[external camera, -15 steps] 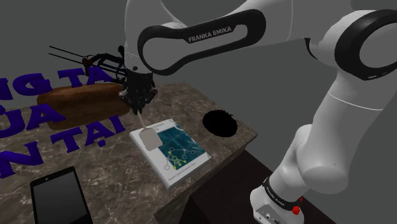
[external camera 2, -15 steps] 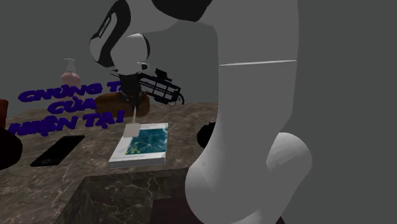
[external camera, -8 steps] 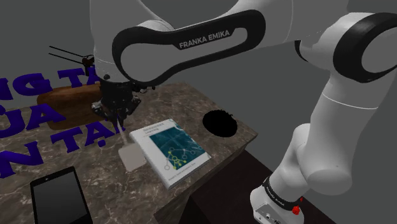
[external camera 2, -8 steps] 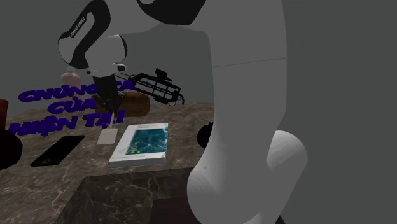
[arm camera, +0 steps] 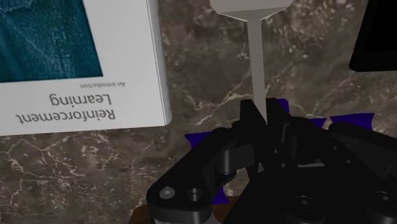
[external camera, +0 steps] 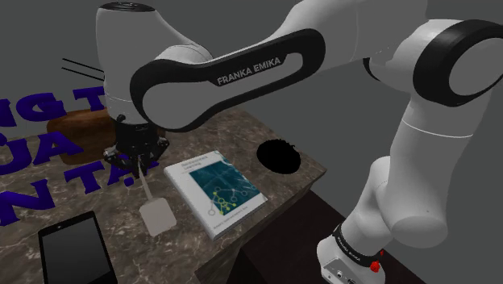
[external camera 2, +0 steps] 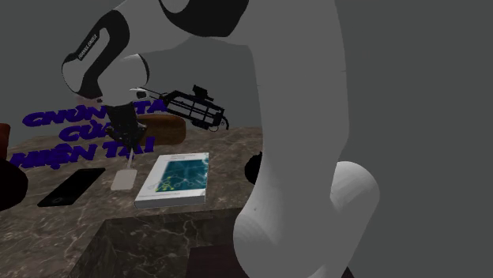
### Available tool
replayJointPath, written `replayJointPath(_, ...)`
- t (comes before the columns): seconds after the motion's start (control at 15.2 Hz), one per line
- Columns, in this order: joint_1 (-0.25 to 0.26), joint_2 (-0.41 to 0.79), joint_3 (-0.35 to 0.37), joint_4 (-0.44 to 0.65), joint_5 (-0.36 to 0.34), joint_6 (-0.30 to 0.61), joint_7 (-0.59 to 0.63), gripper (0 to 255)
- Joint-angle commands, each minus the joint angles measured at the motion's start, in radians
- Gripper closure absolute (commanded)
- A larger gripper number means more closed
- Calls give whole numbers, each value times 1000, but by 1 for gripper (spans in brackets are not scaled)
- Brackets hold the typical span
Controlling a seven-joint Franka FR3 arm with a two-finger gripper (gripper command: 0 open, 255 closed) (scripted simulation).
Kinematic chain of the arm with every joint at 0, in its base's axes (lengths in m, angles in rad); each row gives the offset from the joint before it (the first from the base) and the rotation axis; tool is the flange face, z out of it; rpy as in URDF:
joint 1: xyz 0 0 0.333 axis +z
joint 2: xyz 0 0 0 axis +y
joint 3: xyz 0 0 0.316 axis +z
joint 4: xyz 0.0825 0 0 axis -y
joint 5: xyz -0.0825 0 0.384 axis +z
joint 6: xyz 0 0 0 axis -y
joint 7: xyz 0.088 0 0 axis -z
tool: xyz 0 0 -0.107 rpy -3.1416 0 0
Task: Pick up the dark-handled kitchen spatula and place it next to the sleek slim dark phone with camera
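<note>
the black end effector (external camera: 139,158) is clamped on the handle end of the grey flat-bladed spatula (external camera: 154,211), which hangs blade-down over the brown marbled desk (external camera: 242,139), between the slim black phone (external camera: 76,250) and the teal-covered white book (external camera: 216,190).

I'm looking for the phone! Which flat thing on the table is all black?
The phone at the shoulder view's lower left. The book is white with a teal picture, and the spatula has a pale grey blade.
</note>
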Motion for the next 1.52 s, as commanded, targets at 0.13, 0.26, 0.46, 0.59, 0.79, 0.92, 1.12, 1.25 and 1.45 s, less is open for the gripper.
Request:
replayJointPath(0.13,1,22,-4,-26,-11,47,7,255)
replayJointPath(0.26,2,34,-6,-38,-16,70,12,255)
replayJointPath(0.46,5,53,-9,-54,-26,104,19,255)
replayJointPath(0.59,5,53,-9,-54,-26,104,19,255)
replayJointPath(0.79,5,53,-9,-54,-26,104,19,255)
replayJointPath(0.92,5,53,-9,-54,-26,104,19,255)
replayJointPath(1.12,2,46,-9,-59,-23,103,16,0)
replayJointPath(1.25,2,47,-9,-57,-23,102,16,0)
replayJointPath(1.45,2,18,-3,-31,-10,49,9,0)
